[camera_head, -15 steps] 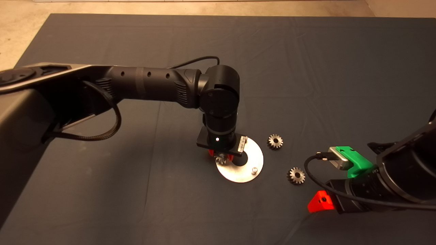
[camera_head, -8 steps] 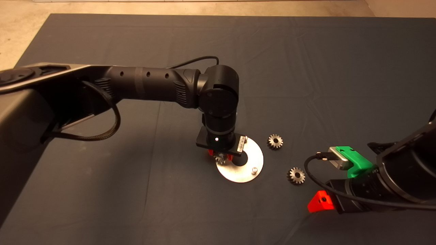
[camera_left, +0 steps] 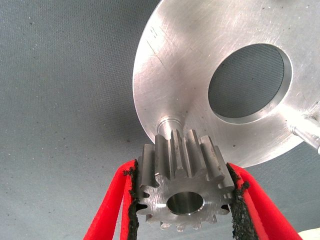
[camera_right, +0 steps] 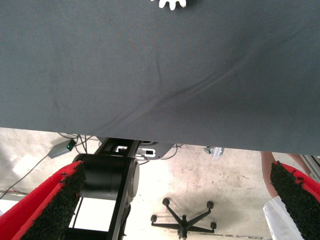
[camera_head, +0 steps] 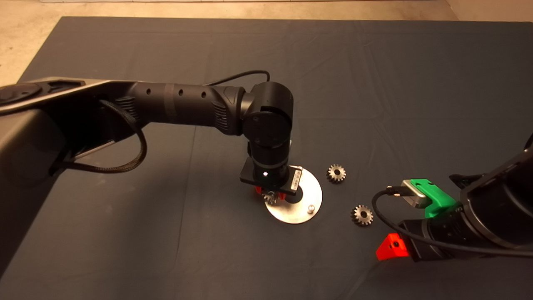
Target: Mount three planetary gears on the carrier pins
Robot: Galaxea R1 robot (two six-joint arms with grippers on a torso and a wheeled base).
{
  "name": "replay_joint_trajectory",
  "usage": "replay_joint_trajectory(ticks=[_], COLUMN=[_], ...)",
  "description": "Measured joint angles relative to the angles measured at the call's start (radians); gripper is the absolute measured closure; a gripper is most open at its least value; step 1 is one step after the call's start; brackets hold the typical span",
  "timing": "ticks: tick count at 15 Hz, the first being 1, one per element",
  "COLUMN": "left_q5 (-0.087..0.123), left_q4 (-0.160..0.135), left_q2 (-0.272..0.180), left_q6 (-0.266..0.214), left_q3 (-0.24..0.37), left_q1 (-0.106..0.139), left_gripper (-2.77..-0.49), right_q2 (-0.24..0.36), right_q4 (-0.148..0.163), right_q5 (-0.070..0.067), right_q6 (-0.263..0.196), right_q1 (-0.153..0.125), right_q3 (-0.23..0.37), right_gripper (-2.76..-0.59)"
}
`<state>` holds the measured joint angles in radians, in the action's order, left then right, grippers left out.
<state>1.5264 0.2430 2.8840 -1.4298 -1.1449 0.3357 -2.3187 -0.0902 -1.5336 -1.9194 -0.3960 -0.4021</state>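
Observation:
My left gripper (camera_head: pixel 271 193) hangs over the left edge of the shiny carrier disc (camera_head: pixel 306 196) and is shut on a planetary gear (camera_left: pixel 182 187). That gear (camera_head: pixel 271 197) is held just above a carrier pin (camera_left: pixel 169 124) at the disc's rim, its bore a little off the pin. A second pin (camera_head: pixel 310 207) stands at the disc's near right; in the left wrist view it (camera_left: pixel 306 133) shows on the disc (camera_left: pixel 190 75), at the right. Two more gears (camera_head: pixel 336 173) (camera_head: pixel 362 215) lie flat on the mat right of the disc. My right gripper (camera_head: pixel 410 227) waits open at the lower right.
The dark mat (camera_head: pixel 374 83) spreads wide around the disc, with bare floor beyond its far edge. The right wrist view shows the mat's edge (camera_right: pixel 150 131), a gear's teeth (camera_right: pixel 172 3) at the picture's border, a chair base (camera_right: pixel 184 216) and a person's leg (camera_right: pixel 276 200).
The left arm has shifted slightly, keeping the held gear above the pin at the disc's left edge. The right arm and the loose gears have stayed put.

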Motion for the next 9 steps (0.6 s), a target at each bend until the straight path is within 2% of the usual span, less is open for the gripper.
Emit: replay_joint_trajectory(ticks=[9], left_q5=[0.000], left_q4=[0.001], left_q2=[0.000], left_q6=[-0.001], left_q3=[0.000], left_q1=[0.000], left_gripper=[-0.95], right_q2=[0.000], right_q4=[0.000], right_q5=[0.000], right_q6=[0.000], right_q1=[0.000], right_q3=[0.000], right_gripper=[-2.75])
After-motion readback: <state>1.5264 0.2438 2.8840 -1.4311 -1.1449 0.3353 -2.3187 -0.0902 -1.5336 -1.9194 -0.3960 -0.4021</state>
